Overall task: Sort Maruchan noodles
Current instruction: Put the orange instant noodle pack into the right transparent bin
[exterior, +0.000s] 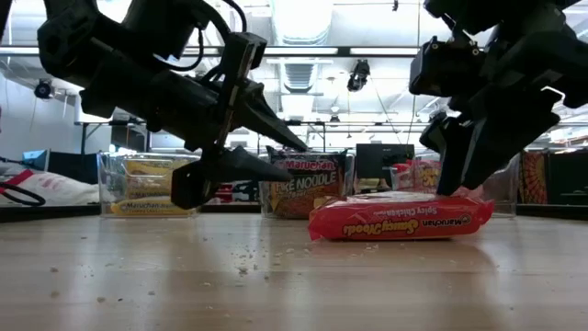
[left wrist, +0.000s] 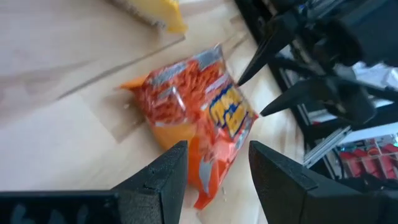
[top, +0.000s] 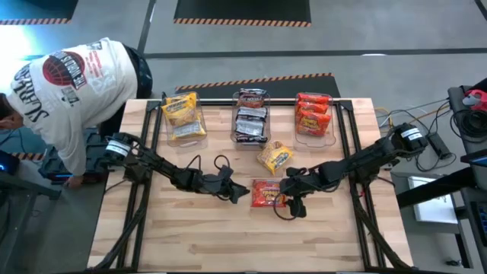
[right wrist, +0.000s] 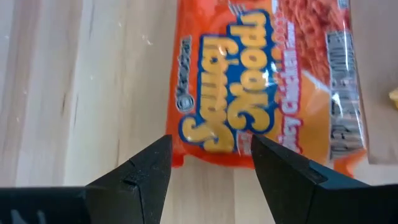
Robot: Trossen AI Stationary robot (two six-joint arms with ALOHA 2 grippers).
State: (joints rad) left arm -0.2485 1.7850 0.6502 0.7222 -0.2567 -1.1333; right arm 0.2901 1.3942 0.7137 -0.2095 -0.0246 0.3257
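Note:
One red Maruchan packet (top: 266, 193) lies flat on the table, between my two grippers. My left gripper (top: 242, 190) is open and low, just off the packet's left side; in its wrist view the fingers (left wrist: 168, 168) frame the packet (left wrist: 199, 106). My right gripper (top: 291, 196) is open and points down over the packet's right edge (right wrist: 211, 152). A yellow packet (top: 275, 157) lies on the table behind the red one. Other packets sit in three clear bins: yellow (top: 183, 114), dark (top: 250, 114) and red (top: 313, 114). My right gripper stands open at the red packet's right end (exterior: 464, 207), coming slanting down from the table's right. One finger (right wrist: 146, 165) is off the wrapper's edge and the other (right wrist: 280, 165) is over it. I cannot tell whether they touch the wrapper.
The three bins stand in a row along the far edge (top: 251, 97). A person in a white printed shirt (top: 65, 91) bends over at the table's far left corner. Bare wood (top: 251, 243) spreads along the near half. Crumbs dot the table (exterior: 248, 262).

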